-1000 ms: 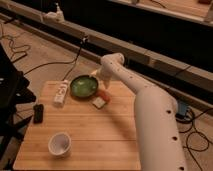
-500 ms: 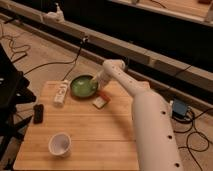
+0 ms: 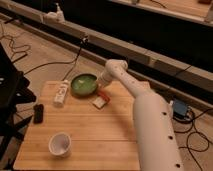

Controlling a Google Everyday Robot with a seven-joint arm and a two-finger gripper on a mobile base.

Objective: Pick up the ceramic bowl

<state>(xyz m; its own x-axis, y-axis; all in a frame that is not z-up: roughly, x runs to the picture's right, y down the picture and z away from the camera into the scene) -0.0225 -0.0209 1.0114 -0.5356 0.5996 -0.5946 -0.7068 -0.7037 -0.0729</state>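
Observation:
The ceramic bowl (image 3: 83,85) is wide and shallow, glossy green inside with a dark rim. It sits at the far edge of the wooden table (image 3: 100,140). My white arm reaches from the lower right across the table, and the gripper (image 3: 99,86) is at the bowl's right rim, largely hidden behind the wrist. The smaller white cup (image 3: 59,144) stands near the table's front left, far from the gripper.
A white bottle (image 3: 62,93) lies left of the bowl. A small orange and white packet (image 3: 101,100) lies just right of the bowl, under the arm. A black object (image 3: 38,113) lies near the left edge. Cables run on the floor behind.
The wrist has moved down towards the bowl's right rim. The bowl, cup and other objects have stayed in place.

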